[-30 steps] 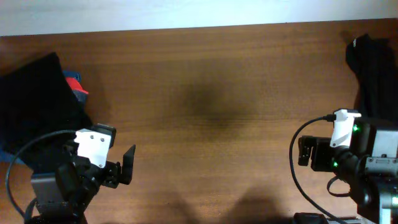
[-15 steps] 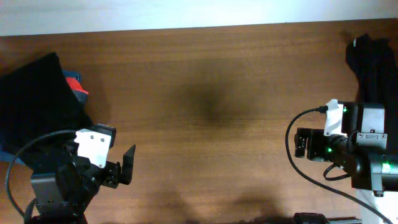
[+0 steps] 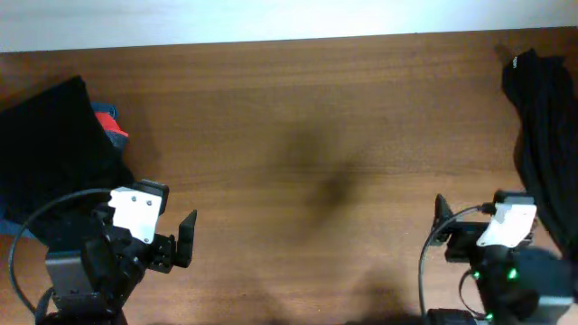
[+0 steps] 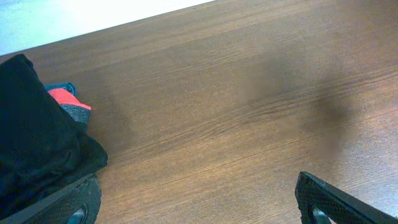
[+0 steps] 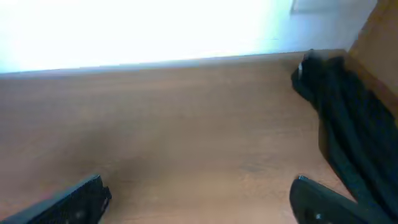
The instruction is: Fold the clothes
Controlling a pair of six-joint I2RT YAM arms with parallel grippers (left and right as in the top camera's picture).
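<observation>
Lying along the table's right edge, the garment runs lengthwise from the far edge toward the near side. A dark pile with a red cloth sits far left. The left gripper and right gripper both hang spread, empty.

no legible text, brand, number or sign in any view. lone candidate: white patch on black garment at right end of table (too small and blurred to read, in overhead and right wrist views alike).
</observation>
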